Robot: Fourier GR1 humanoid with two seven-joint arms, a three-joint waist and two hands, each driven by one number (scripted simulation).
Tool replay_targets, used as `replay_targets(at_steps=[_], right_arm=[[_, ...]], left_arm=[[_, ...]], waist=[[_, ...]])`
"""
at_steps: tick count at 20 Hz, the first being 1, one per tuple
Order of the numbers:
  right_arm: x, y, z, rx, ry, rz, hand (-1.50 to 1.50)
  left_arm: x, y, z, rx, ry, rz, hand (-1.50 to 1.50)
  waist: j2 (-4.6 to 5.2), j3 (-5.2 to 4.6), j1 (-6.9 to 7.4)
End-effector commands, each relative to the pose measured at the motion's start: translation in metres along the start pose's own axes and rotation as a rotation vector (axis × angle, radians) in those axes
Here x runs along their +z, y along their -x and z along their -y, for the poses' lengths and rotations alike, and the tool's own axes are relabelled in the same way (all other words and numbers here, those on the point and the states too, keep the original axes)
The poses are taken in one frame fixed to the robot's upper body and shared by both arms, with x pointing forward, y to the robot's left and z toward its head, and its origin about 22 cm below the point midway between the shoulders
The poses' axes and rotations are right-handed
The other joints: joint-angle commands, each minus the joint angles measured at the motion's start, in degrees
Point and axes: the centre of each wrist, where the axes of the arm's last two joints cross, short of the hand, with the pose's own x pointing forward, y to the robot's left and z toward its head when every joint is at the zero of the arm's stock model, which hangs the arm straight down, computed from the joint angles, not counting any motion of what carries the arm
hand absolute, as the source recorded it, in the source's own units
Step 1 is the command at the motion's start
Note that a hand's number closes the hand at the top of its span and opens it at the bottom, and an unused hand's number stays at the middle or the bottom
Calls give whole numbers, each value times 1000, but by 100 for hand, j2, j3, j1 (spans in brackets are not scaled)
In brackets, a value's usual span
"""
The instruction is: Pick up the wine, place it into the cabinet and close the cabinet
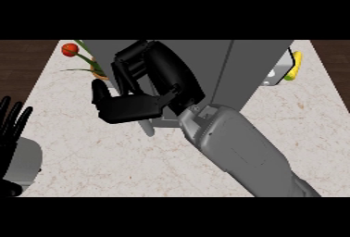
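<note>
The grey cabinet point(205, 65) stands at the back middle of the counter. Its lighter right panel point(263, 69) is set off from the darker front by a straight edge. My right hand point(157, 78) is raised right in front of the cabinet's left part and covers it. The fingers point(130, 62) are loosely bent and the thumb point(126, 109) reaches out to the left, with nothing visible between them. A small grey piece point(147, 127) shows just under the thumb. No wine bottle can be seen. My left hand point(10, 134) rests open at the left edge, fingers up.
A red flower point(69, 49) on a green stem leans out of a tan vase point(99, 74) left of the cabinet. A yellow and white object point(292, 67) sticks out behind the cabinet's right side. The marble counter point(103, 157) ends at dark wood on both sides.
</note>
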Motion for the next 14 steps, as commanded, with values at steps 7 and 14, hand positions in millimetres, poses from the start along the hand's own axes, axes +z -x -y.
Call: replay_targets(at_steps=[7,14], right_arm=[[-14,34,56,52,62,-9,150],[-14,44,86,103,92,-21,150]], left_arm=[[-4,5,0,6,-6,-11,-150],[-5,-1,-1,-2,14,-12,-150]], waist=[[25,-25,-5],[47,-27,44]])
